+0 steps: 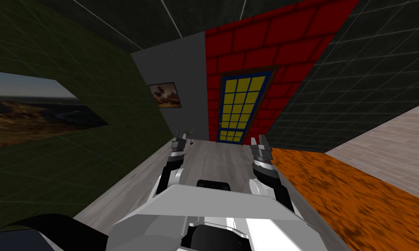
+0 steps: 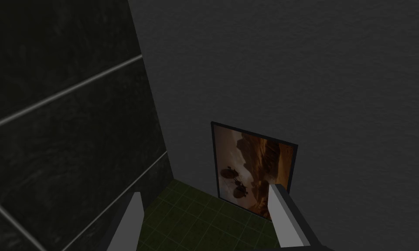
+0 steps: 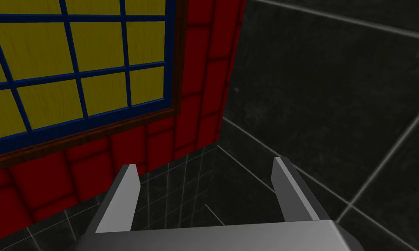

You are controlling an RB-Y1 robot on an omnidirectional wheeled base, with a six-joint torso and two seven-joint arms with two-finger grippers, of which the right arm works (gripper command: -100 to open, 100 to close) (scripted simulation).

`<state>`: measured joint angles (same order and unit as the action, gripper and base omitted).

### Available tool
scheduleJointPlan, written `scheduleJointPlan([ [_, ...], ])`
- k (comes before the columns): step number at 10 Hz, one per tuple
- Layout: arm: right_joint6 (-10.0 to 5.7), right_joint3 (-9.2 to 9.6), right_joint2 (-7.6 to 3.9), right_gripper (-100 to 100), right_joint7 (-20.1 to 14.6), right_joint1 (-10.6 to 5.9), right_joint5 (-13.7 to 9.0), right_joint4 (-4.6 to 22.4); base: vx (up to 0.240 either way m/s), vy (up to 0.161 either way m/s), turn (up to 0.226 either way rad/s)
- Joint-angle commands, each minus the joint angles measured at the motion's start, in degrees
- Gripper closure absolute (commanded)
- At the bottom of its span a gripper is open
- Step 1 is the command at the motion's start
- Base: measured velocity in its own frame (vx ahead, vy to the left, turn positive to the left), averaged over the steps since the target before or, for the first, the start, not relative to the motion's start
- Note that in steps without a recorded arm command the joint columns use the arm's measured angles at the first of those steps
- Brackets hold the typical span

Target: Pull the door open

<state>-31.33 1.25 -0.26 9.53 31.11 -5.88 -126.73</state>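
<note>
The door (image 1: 241, 109) has a blue grid frame with yellow panes and stands shut in a red tiled wall (image 1: 252, 48) at the far end of the corridor. In the right wrist view the door (image 3: 73, 65) fills the upper left part, beyond my open right gripper (image 3: 204, 191). A small handle (image 1: 220, 124) sits on the door's left edge. My right gripper (image 1: 259, 141) and left gripper (image 1: 179, 141) hang low in front of my chest, well short of the door. The left gripper (image 2: 208, 213) is open and empty.
A dark green wall (image 1: 73, 144) with a window runs along the left. A dark tiled wall (image 1: 356, 87) stands on the right above an orange floor patch (image 1: 343, 191). A small plant (image 1: 189, 133) stands by the grey wall (image 1: 182, 65), under a framed picture (image 1: 165, 95).
</note>
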Motion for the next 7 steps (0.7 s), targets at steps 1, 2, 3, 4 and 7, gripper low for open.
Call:
scheduleJointPlan([
  [1,-0.46,0.03,-0.6,-100,-1.7,-0.62,-0.9,1.8,0.056,0.068,0.053],
  [2,-0.73,0.04,-0.89,-100,-2.6,-0.97,-1.5,2.8,0.118,-0.011,0.112],
  [3,-0.99,0.06,-1.18,-100,-3.6,-1.32,-2.0,3.8,0.124,-0.031,0.087],
  [4,-1.32,0.08,-1.51,-100,-4.7,-1.76,-2.7,5.0,0.112,-0.04,0.073],
  [7,-2.29,0.14,-2.37,-100,-8.2,-3.06,-4.7,8.8,0.128,-0.019,0.081],
])
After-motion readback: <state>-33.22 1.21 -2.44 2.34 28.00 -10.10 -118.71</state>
